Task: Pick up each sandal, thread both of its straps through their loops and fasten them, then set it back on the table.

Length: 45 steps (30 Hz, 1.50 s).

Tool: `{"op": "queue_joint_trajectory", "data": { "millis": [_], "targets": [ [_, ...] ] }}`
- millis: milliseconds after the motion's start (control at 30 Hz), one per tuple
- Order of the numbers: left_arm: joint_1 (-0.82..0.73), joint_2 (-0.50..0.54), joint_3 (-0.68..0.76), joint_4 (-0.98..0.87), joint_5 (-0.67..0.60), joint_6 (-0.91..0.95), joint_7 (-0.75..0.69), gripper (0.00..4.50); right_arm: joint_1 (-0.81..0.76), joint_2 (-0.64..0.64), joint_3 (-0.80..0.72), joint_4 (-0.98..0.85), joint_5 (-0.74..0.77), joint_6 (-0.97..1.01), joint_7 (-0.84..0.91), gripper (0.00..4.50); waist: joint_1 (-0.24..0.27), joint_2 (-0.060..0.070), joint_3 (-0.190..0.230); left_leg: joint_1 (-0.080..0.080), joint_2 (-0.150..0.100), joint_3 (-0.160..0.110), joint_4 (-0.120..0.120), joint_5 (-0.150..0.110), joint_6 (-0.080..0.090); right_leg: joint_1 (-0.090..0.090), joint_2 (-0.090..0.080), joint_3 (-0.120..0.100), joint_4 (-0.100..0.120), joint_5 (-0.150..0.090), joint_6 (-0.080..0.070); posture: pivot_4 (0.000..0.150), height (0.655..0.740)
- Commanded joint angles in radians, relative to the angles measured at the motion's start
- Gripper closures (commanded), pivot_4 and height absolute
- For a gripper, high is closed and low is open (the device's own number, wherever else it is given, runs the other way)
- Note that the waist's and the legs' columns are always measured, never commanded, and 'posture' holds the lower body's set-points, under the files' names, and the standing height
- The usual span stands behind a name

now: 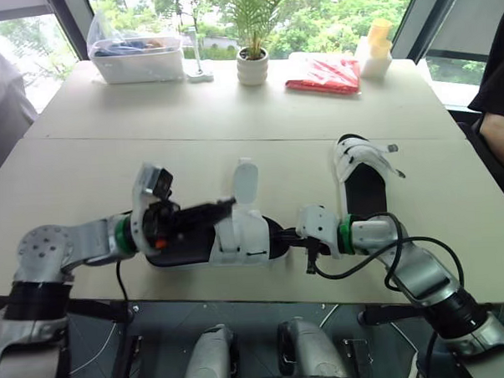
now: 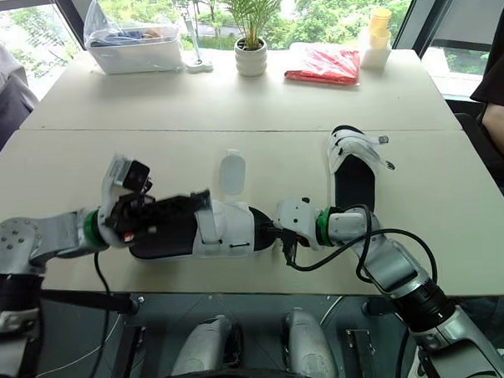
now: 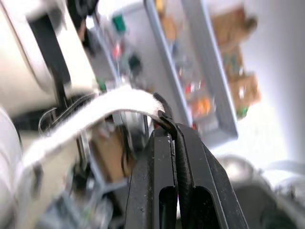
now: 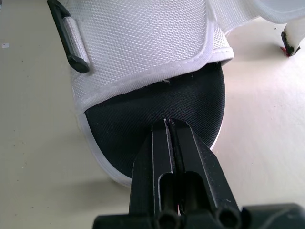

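A black-soled sandal [image 1: 196,244] with white straps lies sideways along the table's front edge, between my two grippers. My left gripper [image 1: 228,208] is shut on the end of one white strap [image 3: 119,102], seen pinched at the fingertips [image 3: 167,125] in the left wrist view. Another strap flap [image 1: 246,179] stands upright from the sandal. My right gripper [image 1: 288,239] is shut, its tips resting on the black insole [image 4: 143,124] at the toe end, just below the white mesh band [image 4: 143,43]. The second sandal [image 1: 362,174] lies flat to the right, straps loose.
At the table's far edge stand a clear plastic bin [image 1: 137,58], a small white stand [image 1: 198,72], a potted plant [image 1: 252,65], a red packet [image 1: 324,74] and yellow-capped containers [image 1: 376,51]. One person sits at the right [image 1: 497,103], another at the left [image 1: 1,95].
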Motion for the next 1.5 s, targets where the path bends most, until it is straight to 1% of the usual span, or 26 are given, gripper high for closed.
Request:
{"op": "queue_joint_trajectory", "data": {
  "millis": [33,67,100,200,233,300,333,367,433,467,533,633,700,833,967,1000,1067,1167,1267,1300,1367,1500],
  "targets": [
    [-0.065,-0.051,0.093,0.060,-0.028,-0.025,0.199,4.46,0.043,-0.001,0.078,0.102,-0.062,0.039,0.014,4.50,-0.003,0.000,0.000,0.000,0.000,0.000,0.000,0.000,0.000,0.000,0.000,0.000,0.000,0.000,0.000,0.150,0.7241],
    [-0.077,-0.075,0.111,0.079,-0.028,-0.052,0.272,4.46,0.044,0.000,0.078,0.101,-0.063,0.039,0.013,4.50,-0.003,0.000,0.000,0.000,0.000,0.000,0.000,0.000,0.000,0.000,0.000,0.000,0.000,0.000,0.000,0.150,0.7241],
    [-0.084,-0.080,0.117,0.086,-0.028,-0.061,0.314,4.46,0.045,0.001,0.078,0.100,-0.063,0.039,0.012,4.50,-0.003,-0.001,0.000,0.000,0.000,0.000,0.000,0.000,0.000,0.000,0.000,0.000,0.001,0.000,0.000,0.150,0.7241],
    [-0.083,-0.052,0.106,0.026,-0.028,-0.038,0.319,4.46,0.050,0.001,0.074,0.100,-0.065,0.037,0.010,4.50,-0.007,-0.001,0.000,0.000,0.000,0.000,0.000,0.001,-0.001,-0.001,0.000,0.000,0.001,0.000,0.000,0.150,0.7241],
    [-0.085,-0.043,0.106,0.007,-0.028,-0.031,0.308,4.22,0.053,0.000,0.071,0.099,-0.064,0.038,0.009,4.50,-0.007,-0.001,0.000,0.000,0.000,0.000,0.000,0.001,-0.002,-0.001,0.000,0.000,0.001,0.000,0.000,0.150,0.7241],
    [-0.096,-0.017,0.113,-0.027,-0.024,-0.014,0.257,3.66,0.060,-0.004,0.068,0.092,-0.065,0.039,0.007,4.50,-0.007,-0.001,0.000,0.000,0.000,0.000,0.000,0.001,-0.002,-0.001,0.000,0.000,0.001,0.000,0.000,0.150,0.7241],
    [-0.106,0.005,0.115,-0.046,-0.004,0.001,0.215,3.25,0.065,-0.007,0.066,0.087,-0.064,0.041,0.006,4.50,-0.007,-0.001,0.000,0.000,0.000,0.000,0.000,0.001,-0.002,-0.001,0.000,0.000,0.001,0.000,0.000,0.150,0.7241],
    [-0.117,0.027,0.113,-0.066,0.042,0.012,0.172,2.74,0.069,-0.009,0.064,0.082,-0.064,0.043,0.005,4.50,-0.006,-0.001,0.000,0.000,0.000,0.000,0.000,0.001,-0.002,-0.001,0.000,0.000,0.001,0.000,0.000,0.150,0.7241],
    [-0.142,0.078,0.084,-0.116,0.205,0.008,0.071,1.76,0.077,-0.014,0.060,0.071,-0.062,0.046,0.004,4.50,-0.004,-0.001,0.000,0.000,0.000,0.000,0.000,0.001,-0.003,-0.001,0.000,0.000,0.001,0.000,-0.001,0.150,0.7241],
    [-0.162,0.109,0.041,-0.134,0.324,-0.014,0.013,1.32,0.083,-0.018,0.058,0.066,-0.061,0.047,0.004,4.50,-0.004,0.000,0.000,0.000,0.000,0.000,0.000,0.001,-0.003,-0.001,0.000,0.000,0.001,0.000,-0.001,0.150,0.7241],
    [-0.194,0.163,-0.062,-0.171,0.552,-0.095,-0.139,0.29,0.089,-0.022,0.055,0.061,-0.060,0.047,0.004,4.50,-0.003,0.002,-0.002,0.000,0.000,0.000,-0.001,0.000,-0.003,-0.003,0.000,0.000,0.000,0.000,-0.001,0.150,0.7241],
    [-0.228,0.192,-0.196,-0.163,0.782,-0.182,-0.309,0.29,0.090,-0.023,0.052,0.064,-0.061,0.046,0.005,4.50,0.000,0.004,-0.003,0.000,0.000,0.000,-0.001,-0.001,-0.005,-0.004,0.000,0.000,-0.002,0.000,-0.002,0.150,0.7241],
    [-0.235,0.197,-0.266,-0.153,0.899,-0.230,-0.406,0.29,0.087,-0.021,0.052,0.066,-0.062,0.048,0.005,4.50,0.000,0.004,-0.003,0.000,0.000,0.000,-0.002,-0.001,-0.005,-0.005,0.000,0.000,-0.002,0.000,-0.002,0.150,0.7241],
    [-0.250,0.171,-0.298,-0.128,0.998,-0.254,-0.525,0.29,0.083,-0.019,0.054,0.067,-0.064,0.051,0.005,4.50,0.001,0.004,-0.002,-0.002,0.000,0.000,-0.003,0.000,-0.004,-0.006,0.000,0.000,-0.002,-0.001,-0.002,0.150,0.7241],
    [-0.262,0.124,-0.287,-0.106,1.044,-0.236,-0.573,0.29,0.075,-0.012,0.056,0.071,-0.065,0.053,0.003,4.50,0.002,0.003,-0.002,-0.002,0.000,0.000,-0.004,0.000,-0.002,-0.006,0.000,0.000,-0.002,-0.001,-0.002,0.150,0.7241],
    [-0.263,0.101,-0.273,-0.099,1.038,-0.228,-0.576,0.52,0.074,-0.010,0.057,0.073,-0.066,0.053,0.002,4.50,0.002,0.003,-0.002,-0.002,0.000,0.000,-0.004,0.000,-0.002,-0.005,-0.001,0.000,-0.002,-0.001,-0.002,0.150,0.7241],
    [-0.261,0.075,-0.258,-0.100,1.027,-0.205,-0.600,1.11,0.072,-0.008,0.059,0.075,-0.067,0.053,0.001,4.50,0.001,0.003,-0.002,-0.002,0.000,0.000,-0.004,0.000,-0.002,-0.005,-0.001,0.000,-0.002,-0.001,-0.002,0.150,0.7241],
    [-0.255,0.072,-0.261,-0.108,1.052,-0.167,-0.613,2.43,0.069,-0.006,0.057,0.075,-0.066,0.055,-0.001,4.50,-0.001,0.003,-0.002,-0.002,0.000,0.000,-0.004,0.001,-0.002,-0.004,-0.001,0.000,-0.002,-0.001,-0.002,0.150,0.7241],
    [-0.241,0.079,-0.273,-0.118,1.094,-0.169,-0.620,3.84,0.069,-0.006,0.055,0.075,-0.065,0.055,-0.002,4.50,-0.002,0.003,-0.002,-0.003,0.000,0.000,-0.004,0.001,-0.001,-0.005,0.000,0.000,-0.002,-0.001,-0.002,0.150,0.7241],
    [-0.239,0.078,-0.272,-0.118,1.099,-0.163,-0.622,4.37,0.070,-0.007,0.055,0.075,-0.065,0.055,-0.002,4.50,-0.001,0.003,-0.002,-0.003,0.000,0.000,-0.004,0.001,-0.001,-0.005,0.000,0.000,-0.002,-0.001,-0.002,0.150,0.7241],
    [-0.241,0.070,-0.263,-0.113,1.104,-0.158,-0.631,4.45,0.067,-0.006,0.054,0.076,-0.065,0.056,-0.002,4.50,-0.001,0.003,-0.002,-0.002,0.000,0.000,-0.004,0.001,-0.001,-0.004,0.000,0.000,-0.002,-0.001,-0.002,0.150,0.7241],
    [-0.275,0.049,-0.181,-0.120,1.035,-0.097,-0.642,4.45,0.065,-0.008,0.052,0.078,-0.066,0.055,-0.002,4.50,-0.001,0.002,-0.001,-0.003,0.000,0.000,-0.004,0.001,-0.001,-0.005,0.000,0.000,-0.002,-0.001,-0.002,0.150,0.7241]
  ]
}}
